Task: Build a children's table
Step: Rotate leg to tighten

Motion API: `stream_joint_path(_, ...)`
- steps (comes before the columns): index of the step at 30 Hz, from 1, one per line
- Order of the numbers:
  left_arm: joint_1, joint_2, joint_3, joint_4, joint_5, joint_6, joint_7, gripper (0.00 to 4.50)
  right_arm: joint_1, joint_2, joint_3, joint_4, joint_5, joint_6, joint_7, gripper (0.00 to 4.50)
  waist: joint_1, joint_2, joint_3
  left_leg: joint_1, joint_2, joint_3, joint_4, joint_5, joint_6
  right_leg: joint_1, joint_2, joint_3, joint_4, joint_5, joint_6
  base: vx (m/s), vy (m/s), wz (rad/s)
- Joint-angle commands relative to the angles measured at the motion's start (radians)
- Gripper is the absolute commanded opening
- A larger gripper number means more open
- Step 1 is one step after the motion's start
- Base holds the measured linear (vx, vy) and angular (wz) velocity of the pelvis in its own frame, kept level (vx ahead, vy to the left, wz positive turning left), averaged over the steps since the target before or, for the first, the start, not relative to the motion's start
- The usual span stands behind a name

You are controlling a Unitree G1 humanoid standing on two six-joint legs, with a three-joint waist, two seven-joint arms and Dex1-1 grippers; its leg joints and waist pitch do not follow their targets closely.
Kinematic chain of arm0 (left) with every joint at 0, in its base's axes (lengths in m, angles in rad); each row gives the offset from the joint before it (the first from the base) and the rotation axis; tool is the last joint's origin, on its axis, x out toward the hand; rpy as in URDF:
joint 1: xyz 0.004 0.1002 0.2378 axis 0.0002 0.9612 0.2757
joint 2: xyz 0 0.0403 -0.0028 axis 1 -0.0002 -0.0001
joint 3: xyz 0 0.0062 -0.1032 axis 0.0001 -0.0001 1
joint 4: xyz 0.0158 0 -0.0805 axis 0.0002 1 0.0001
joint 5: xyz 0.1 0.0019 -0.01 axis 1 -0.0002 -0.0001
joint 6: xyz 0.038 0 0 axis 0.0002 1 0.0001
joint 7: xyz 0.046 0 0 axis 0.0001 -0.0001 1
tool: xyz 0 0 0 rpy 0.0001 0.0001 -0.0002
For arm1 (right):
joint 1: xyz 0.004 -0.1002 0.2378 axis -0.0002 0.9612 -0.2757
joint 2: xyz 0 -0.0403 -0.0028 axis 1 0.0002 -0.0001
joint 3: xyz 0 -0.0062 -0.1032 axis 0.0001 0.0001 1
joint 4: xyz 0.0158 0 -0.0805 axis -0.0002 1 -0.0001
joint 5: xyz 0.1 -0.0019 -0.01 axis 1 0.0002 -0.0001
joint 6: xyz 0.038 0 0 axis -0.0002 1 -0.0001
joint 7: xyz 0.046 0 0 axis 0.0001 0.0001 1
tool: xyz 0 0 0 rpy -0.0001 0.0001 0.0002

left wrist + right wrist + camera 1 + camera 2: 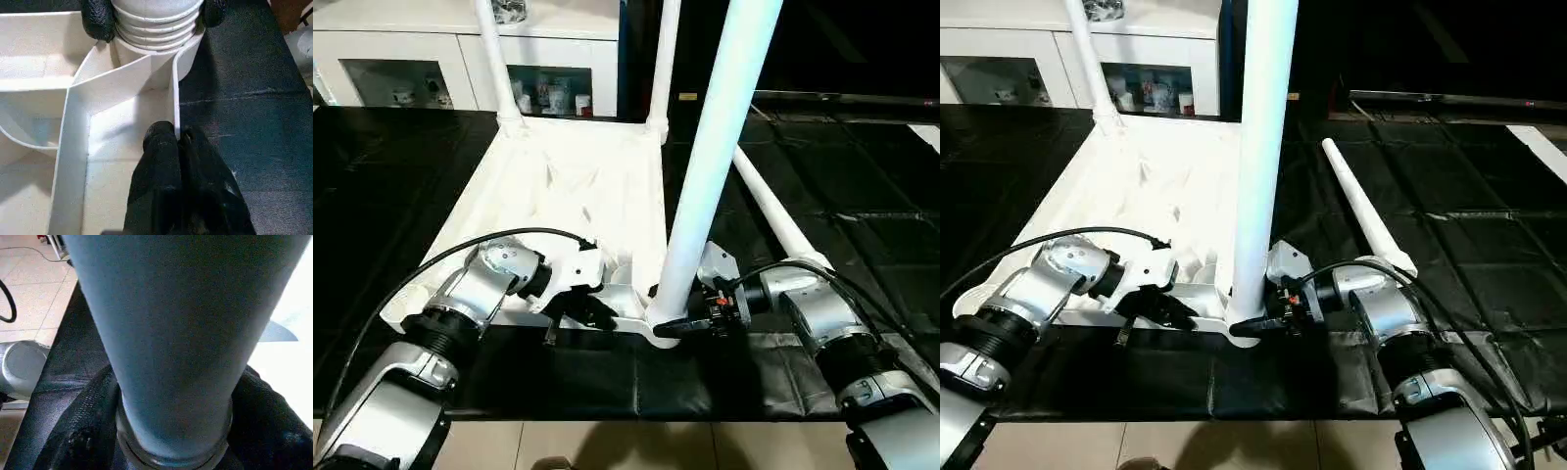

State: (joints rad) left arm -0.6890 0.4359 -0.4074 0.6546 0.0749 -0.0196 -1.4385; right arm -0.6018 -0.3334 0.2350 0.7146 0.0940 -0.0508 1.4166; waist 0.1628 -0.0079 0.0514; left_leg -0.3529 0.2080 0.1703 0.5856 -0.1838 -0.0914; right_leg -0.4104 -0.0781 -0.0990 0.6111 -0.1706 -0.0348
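The table (pixel 558 186) lies upside down. Left gripper (pixel 178 142) pinches its frame wall beside the near corner leg (pixel 710 166) — right gripper (pixel 690 323) clasps that leg's base.

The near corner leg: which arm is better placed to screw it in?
Right. The right gripper has its fingers on both sides of the near leg at its base. The left gripper is shut on the table frame's rim, probably steadying it.

Black mat (pixel 862 245) on work table; upside-down children's table (pixel 568 186) & a loose leg (pixel 1366 211) lie on it.
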Motion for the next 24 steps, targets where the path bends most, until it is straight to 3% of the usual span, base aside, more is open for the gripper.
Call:
stream_joint_path(1, -0.015, -0.009, -0.036, 0.007, 0.02, -0.017, -0.047, 0.0, -0.015, -0.001, -0.004, 0.006, 0.011, 0.003, 0.012, 2.69, -0.009, -0.005, -0.07, 0.002, 0.028, 0.001, -0.062, -0.165, 0.055, 0.06, -0.072, 0.055, -0.07, -0.256, -0.172, 0.0, 0.0, 0.0)
stream_joint_path(5, -0.013, -0.011, -0.032, 0.007, 0.013, -0.008, -0.048, 0.0, -0.007, 0.001, -0.002, -0.007, 0.018, 0.01, 0.024, 2.69, -0.008, -0.001, -0.071, 0.003, 0.029, 0.0, -0.062, -0.159, 0.056, 0.059, -0.072, 0.055, -0.068, -0.242, -0.177, 0.0, 0.0, 0.0)
stream_joint_path(10, -0.017, -0.05, 0.002, 0.014, -0.007, 0.066, 0.028, 0.0, 0.016, 0.034, -0.02, -0.041, 0.043, 0.08, -0.028, 2.69, -0.009, 0.0, -0.069, 0.002, 0.028, 0.001, -0.062, -0.163, 0.054, 0.061, -0.07, 0.055, -0.07, -0.239, -0.181, 0.0, 0.0, 0.0)
stream_joint_path(14, -0.033, -0.15, 0.073, 0.016, -0.034, 0.195, 0.226, 0.0, 0.047, 0.107, -0.046, -0.048, 0.011, 0.125, -0.249, 2.68, -0.013, -0.002, -0.06, 0.01, 0.026, -0.002, -0.068, -0.23, 0.024, 0.056, -0.075, 0.052, -0.09, -0.394, -0.141, 0.0, 0.0, 0.0)
stream_joint_path(15, -0.033, -0.17, 0.085, 0.01, -0.039, 0.224, 0.264, 0.0, 0.053, 0.128, -0.056, -0.048, 0.009, 0.147, -0.304, 2.68, -0.02, -0.005, -0.056, 0.009, 0.023, -0.005, -0.071, -0.247, 0.013, 0.057, -0.076, 0.05, -0.097, -0.457, -0.119, 0.0, 0.0, 0.0)
stream_joint_path(17, -0.03, -0.223, 0.115, -0.005, -0.053, 0.289, 0.352, 0.0, 0.063, 0.181, -0.085, -0.059, 0.029, 0.183, -0.395, 2.68, -0.032, -0.008, -0.058, 0.006, 0.018, -0.009, -0.071, -0.246, 0.007, 0.061, -0.079, 0.047, -0.104, -0.51, -0.092, 0.0, 0.0, 0.0)
stream_joint_path(18, -0.027, -0.252, 0.128, -0.017, -0.052, 0.321, 0.399, 0.0, 0.061, 0.213, -0.103, -0.061, 0.037, 0.207, -0.454, 2.68, -0.038, 0.001, -0.06, 0.002, 0.017, -0.011, -0.073, -0.234, 0.006, 0.064, -0.077, 0.045, -0.104, -0.499, -0.085, 0.0, 0.0, 0.0)
stream_joint_path(19, -0.024, -0.269, 0.135, -0.025, -0.051, 0.339, 0.426, 0.0, 0.06, 0.233, -0.114, -0.061, 0.042, 0.222, -0.49, 2.68, -0.038, 0.001, -0.06, 0.002, 0.017, -0.011, -0.073, -0.234, 0.006, 0.064, -0.077, 0.045, -0.104, -0.499, -0.085, 0.0, 0.0, 0.0)
stream_joint_path(20, -0.024, -0.294, 0.147, -0.03, -0.049, 0.365, 0.47, 0.0, 0.049, 0.26, -0.13, -0.049, 0.04, 0.229, -0.554, 2.67, -0.053, -0.005, -0.062, 0.005, 0.017, -0.009, -0.07, -0.232, 0.011, 0.06, -0.074, 0.047, -0.104, -0.462, -0.098, 0.0, 0.0, 0.0)
stream_joint_path(21, -0.024, -0.332, 0.163, -0.041, -0.05, 0.401, 0.525, 0.0, 0.015, 0.313, -0.168, -0.008, 0.038, 0.247, -0.699, 2.67, -0.06, 0.0, -0.063, 0.003, 0.016, -0.009, -0.069, -0.222, 0.013, 0.059, -0.073, 0.048, -0.101, -0.435, -0.111, 0.0, 0.0, 0.0)
stream_joint_path(24, -0.022, -0.37, 0.171, -0.059, -0.042, 0.43, 0.581, 0.0, -0.011, 0.348, -0.18, 0.021, 0.027, 0.244, -0.786, 2.67, -0.075, -0.004, -0.064, 0.002, 0.012, -0.005, -0.065, -0.208, 0.024, 0.059, -0.07, 0.047, -0.101, -0.41, -0.121, 0.0, 0.0, 0.0)
